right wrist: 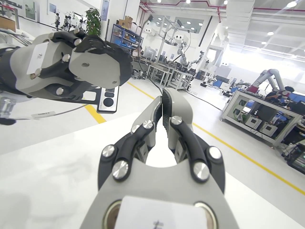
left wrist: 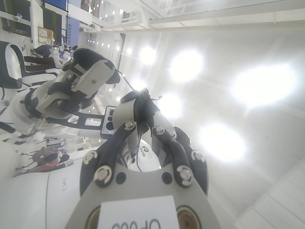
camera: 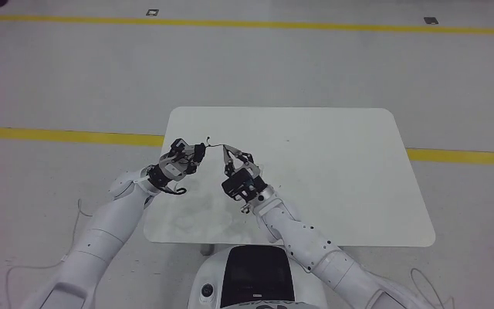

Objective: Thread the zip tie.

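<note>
A thin black zip tie (camera: 214,145) spans the short gap between my two grippers, above the left part of the white table (camera: 332,170). My left gripper (camera: 199,149) is shut on one end; in the left wrist view the tie (left wrist: 127,82) runs from its closed fingertips (left wrist: 142,96) across to the right gripper (left wrist: 116,77). My right gripper (camera: 228,152) is shut on the other end. In the right wrist view the strap (right wrist: 152,82) rises from between its closed tips (right wrist: 164,92), curves past the left gripper (right wrist: 128,65) and stands up beyond it.
The table's right half (camera: 363,193) is bare. Grey floor with yellow lines (camera: 231,23) surrounds the table. Workbenches (right wrist: 257,110) and racks stand far off in the hall.
</note>
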